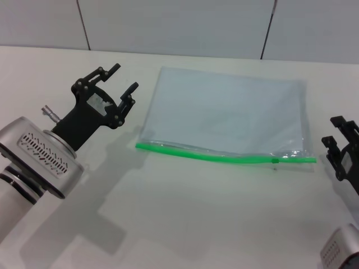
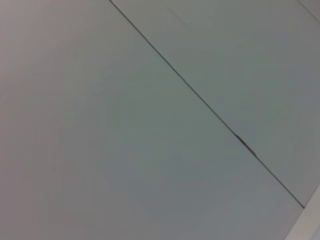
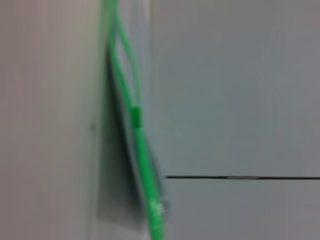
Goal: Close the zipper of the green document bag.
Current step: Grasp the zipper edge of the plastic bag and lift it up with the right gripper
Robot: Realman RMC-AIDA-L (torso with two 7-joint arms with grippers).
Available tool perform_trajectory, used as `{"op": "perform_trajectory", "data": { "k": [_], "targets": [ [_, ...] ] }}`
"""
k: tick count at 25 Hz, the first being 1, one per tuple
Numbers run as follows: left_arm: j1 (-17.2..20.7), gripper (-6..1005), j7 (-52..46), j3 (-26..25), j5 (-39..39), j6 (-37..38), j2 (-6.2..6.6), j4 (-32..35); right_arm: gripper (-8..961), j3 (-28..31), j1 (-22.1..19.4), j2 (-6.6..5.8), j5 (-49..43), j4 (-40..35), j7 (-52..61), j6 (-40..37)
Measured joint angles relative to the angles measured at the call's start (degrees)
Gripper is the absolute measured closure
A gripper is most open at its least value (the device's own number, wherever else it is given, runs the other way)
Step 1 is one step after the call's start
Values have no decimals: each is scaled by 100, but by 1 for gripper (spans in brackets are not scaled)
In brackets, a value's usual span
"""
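Note:
The green document bag point(image 1: 230, 115) lies flat on the white table, a translucent pale blue-grey pouch. Its zipper point(image 1: 224, 157) runs as a bright green strip along the near long edge, with the small slider point(image 1: 275, 161) close to the right end. The right wrist view shows the zipper point(image 3: 131, 95) split into two strands on one side of the slider point(image 3: 135, 116). My left gripper point(image 1: 124, 78) is open, raised just left of the bag's left edge. My right gripper point(image 1: 340, 147) sits at the right frame edge, just right of the zipper's end.
A pale panelled wall point(image 1: 179, 25) stands behind the table point(image 1: 185, 218). The left wrist view shows only that wall point(image 2: 160, 120) with a dark seam.

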Motion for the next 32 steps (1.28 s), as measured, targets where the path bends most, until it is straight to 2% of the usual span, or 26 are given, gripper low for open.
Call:
{"op": "perform_trajectory", "data": {
  "k": [8, 18, 24, 32],
  "targets": [
    [-1, 539, 0, 0, 2, 1, 0, 0, 355, -6, 160, 0, 23, -79, 18, 824],
    [0, 540, -1, 0, 1, 1, 7, 0, 358, -258, 257, 0, -50, -566, -15, 861],
    [-27, 540, -1, 0, 1, 1, -1, 0, 368, -322, 499, 4, -16, -643, -17, 922],
    [-39, 541, -1, 18, 10, 1, -9, 0, 404, -229, 684, 9, 50, -698, -11, 1514]
  ]
}}
